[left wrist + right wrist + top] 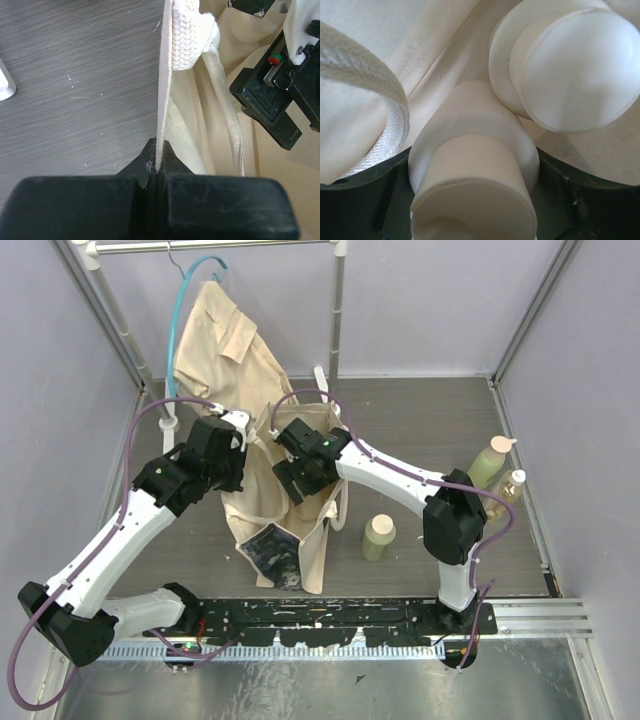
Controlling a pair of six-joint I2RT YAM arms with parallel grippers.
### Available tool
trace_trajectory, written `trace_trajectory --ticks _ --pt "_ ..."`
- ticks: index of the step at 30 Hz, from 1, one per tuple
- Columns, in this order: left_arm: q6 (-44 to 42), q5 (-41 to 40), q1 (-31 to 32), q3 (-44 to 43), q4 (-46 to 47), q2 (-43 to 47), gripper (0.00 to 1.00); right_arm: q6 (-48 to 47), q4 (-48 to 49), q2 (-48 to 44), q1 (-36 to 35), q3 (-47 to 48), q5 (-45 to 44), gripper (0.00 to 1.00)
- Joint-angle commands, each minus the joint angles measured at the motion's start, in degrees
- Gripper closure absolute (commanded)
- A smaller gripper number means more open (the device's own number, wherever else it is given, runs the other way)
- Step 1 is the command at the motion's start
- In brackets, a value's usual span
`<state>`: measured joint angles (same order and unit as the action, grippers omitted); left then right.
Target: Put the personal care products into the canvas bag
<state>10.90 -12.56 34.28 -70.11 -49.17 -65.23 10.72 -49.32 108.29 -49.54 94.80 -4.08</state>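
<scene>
The left tool [156,170] was clamped on the rim of the canvas bag [250,508] to keep its mouth open, while the right tool [475,200] gripped a cream bottle [475,165] inside, beside a second bottle [570,65].

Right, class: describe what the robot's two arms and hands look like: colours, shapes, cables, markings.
Both the left arm and right arm have white tube-like links joined by chunky black joint housings. A purple cable loops along each. The left hand and right hand are black and blocky. A small green light shows near the right wrist.
</scene>
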Motion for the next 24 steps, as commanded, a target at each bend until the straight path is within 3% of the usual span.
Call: trace_trajectory --ticks 1,13,15,20,24 --pt "-0.7 0.3 0.2 -2.2 -0.8 1.0 1.0 -0.3 2.5 0.2 0.1 1.9 -1.7 0.99" --pt "-0.9 0.3 0.1 -2.3 -0.4 0.7 1.0 -1.7 1.4 3.3 0.1 1.1 -2.5 0.96" --pt "-1.0 0.3 0.2 -2.3 -0.5 0.6 1.0 -1.7 1.4 3.2 0.1 1.1 -2.1 0.82" --pt "-0.9 0.3 0.1 -2.3 -0.4 0.6 1.0 -1.3 0.6 1.7 0.1 2.0 -1.6 0.34" --pt "-0.8 0.5 0.1 -2.1 -0.3 0.5 1.0 -0.9 -0.1 -0.1 0.1 5.8 -2.0 0.13"
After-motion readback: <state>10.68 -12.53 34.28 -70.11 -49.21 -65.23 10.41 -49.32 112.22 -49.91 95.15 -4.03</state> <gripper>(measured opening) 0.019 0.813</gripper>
